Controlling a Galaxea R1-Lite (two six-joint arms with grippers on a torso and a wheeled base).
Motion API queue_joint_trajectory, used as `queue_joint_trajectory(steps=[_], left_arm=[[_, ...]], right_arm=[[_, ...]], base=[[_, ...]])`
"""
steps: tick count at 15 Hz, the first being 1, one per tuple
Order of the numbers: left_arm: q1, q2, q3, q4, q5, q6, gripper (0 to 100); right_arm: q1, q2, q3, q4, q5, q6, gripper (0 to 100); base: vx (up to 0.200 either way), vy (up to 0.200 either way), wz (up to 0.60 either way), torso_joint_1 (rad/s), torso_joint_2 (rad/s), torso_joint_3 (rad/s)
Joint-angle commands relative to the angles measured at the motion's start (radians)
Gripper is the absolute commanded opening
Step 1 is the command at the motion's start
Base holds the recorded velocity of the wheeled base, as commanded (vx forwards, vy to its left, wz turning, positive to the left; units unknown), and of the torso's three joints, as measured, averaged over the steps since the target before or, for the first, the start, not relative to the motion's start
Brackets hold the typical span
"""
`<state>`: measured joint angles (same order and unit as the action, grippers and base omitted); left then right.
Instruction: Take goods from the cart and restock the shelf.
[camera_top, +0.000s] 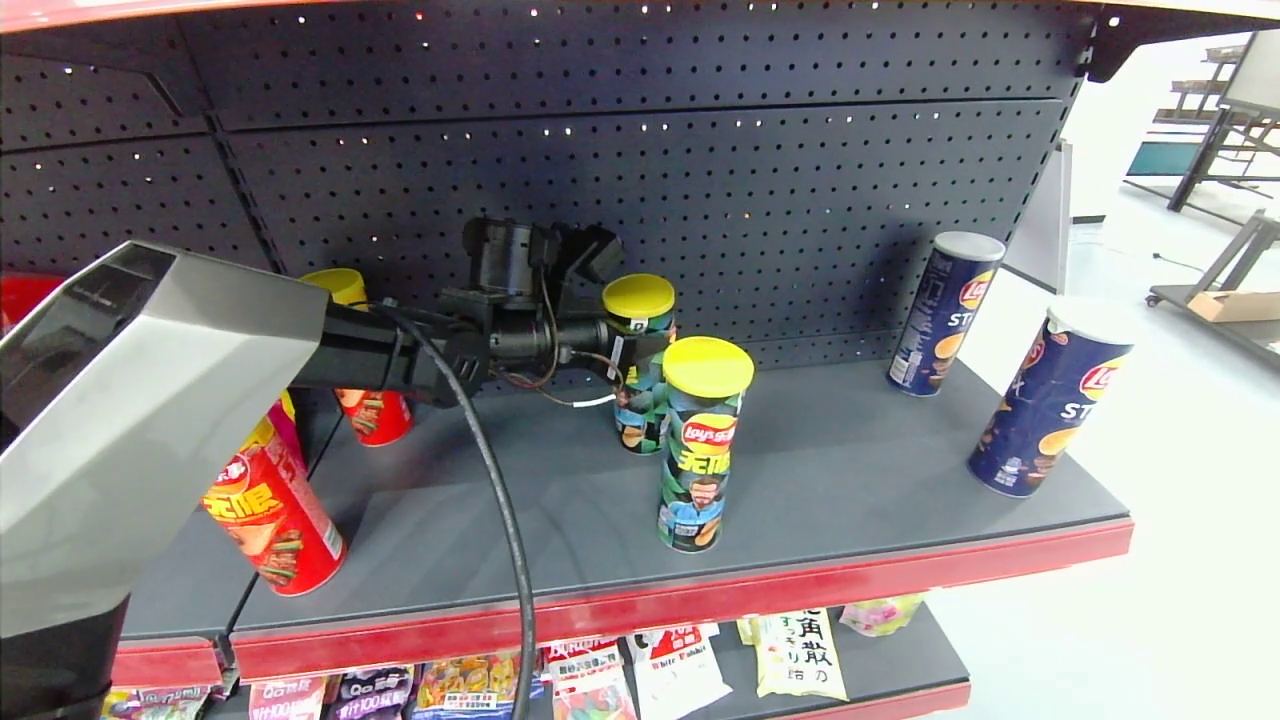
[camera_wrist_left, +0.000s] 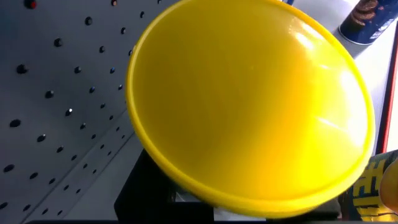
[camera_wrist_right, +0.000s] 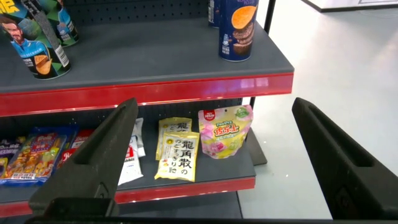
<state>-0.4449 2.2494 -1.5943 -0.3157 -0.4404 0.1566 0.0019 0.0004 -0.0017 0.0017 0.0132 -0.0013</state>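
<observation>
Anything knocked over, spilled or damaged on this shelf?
Nothing stands out. The red cans, green cans and blue cans all stand on their bases on the shelf; no spill or dent shows. The left gripper is at the rear green can.

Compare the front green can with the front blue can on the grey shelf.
Lid: yellow on the green can, whitish on the blue can. Place: the green can stands mid-shelf, the blue can near the right end. Both are tall tubes standing near the front edge of the shelf.
</observation>
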Motion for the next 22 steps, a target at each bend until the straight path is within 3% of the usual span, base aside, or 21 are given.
queue_joint_trajectory(steps=[1, 22], left_arm=[[0.000, 0.012, 0.000, 0.004, 0.000, 0.000, 0], [-0.003, 0.042, 0.004, -0.049, 0.002, -0.034, 0]], right_arm=[[0.000, 0.000, 0.000, 0.000, 0.001, 0.000, 100], [0.001, 0.000, 0.000, 0.000, 0.001, 0.000, 100]], base=[[0.000, 0.000, 0.00, 0.000, 0.00, 0.000], [0.000, 0.000, 0.00, 0.000, 0.00, 0.000]])
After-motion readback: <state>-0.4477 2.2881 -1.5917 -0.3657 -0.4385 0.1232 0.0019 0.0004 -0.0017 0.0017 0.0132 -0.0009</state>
